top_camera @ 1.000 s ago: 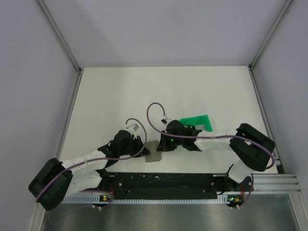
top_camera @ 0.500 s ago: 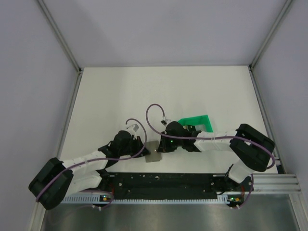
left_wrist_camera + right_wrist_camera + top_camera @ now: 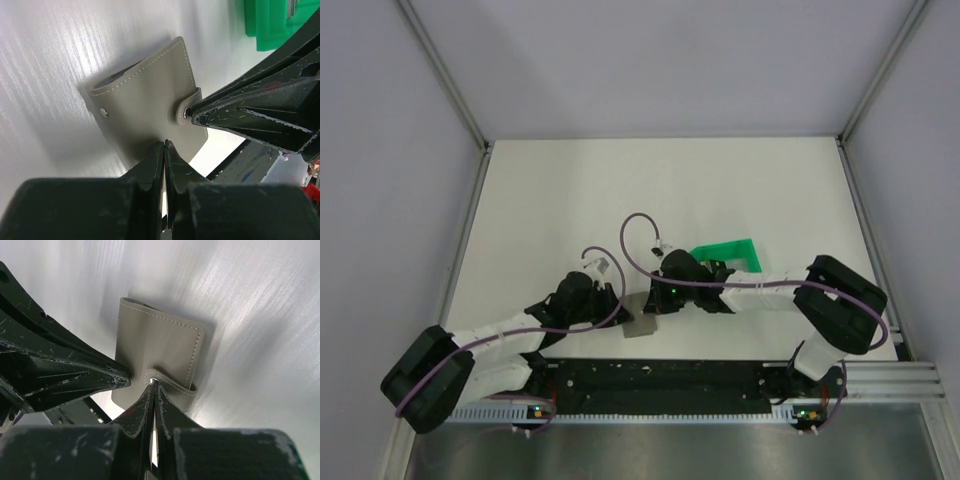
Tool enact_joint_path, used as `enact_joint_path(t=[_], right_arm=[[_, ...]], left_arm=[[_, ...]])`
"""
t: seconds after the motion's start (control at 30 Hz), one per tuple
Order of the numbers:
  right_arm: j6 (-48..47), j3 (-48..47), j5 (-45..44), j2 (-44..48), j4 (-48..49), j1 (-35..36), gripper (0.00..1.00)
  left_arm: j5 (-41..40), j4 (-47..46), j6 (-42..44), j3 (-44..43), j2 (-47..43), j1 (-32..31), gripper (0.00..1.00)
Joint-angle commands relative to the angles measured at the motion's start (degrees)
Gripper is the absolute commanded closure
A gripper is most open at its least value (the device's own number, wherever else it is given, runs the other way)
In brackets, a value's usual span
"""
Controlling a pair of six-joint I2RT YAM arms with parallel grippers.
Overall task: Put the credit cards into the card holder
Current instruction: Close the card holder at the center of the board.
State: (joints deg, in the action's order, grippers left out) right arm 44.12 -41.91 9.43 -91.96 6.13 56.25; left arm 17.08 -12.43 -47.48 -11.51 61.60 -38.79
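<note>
While closed, card holder (image 3: pixel 145 115) on table (image 3: pixel 50 75).

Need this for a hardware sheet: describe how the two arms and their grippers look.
Both the left arm and right arm have white links, bulky black joint housings and a looping purple cable. The left gripper and right gripper have black, tapering, scratched fingers; a small green light glows at the right wrist.

The card holder (image 3: pixel 145 115) just ahead of the left end effector (image 3: pixel 164 146) looks like matt, smooth leather with pale stitching and a shiny metal snap (image 3: pixel 186 113). The right end effector (image 3: pixel 153 385) is scuffed black plastic. The white bench (image 3: pixel 45 60) beneath has a faint brushed sheen.
</note>
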Motion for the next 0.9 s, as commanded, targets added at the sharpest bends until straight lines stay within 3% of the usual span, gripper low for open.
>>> enact_joint_path(t=[0.0,0.87], right_arm=[[-0.8,-3.5,-1.0,-1.5,0.3,0.5,0.99],[-1.9,-8.4,-2.9,-5.2,-7.5,0.5,0.96]], left_arm=[[0.1,-0.3,0.3,1.1,1.0,-0.6,0.94],[-0.1,-0.8,-0.1,1.0,0.9,-0.7,0.94]])
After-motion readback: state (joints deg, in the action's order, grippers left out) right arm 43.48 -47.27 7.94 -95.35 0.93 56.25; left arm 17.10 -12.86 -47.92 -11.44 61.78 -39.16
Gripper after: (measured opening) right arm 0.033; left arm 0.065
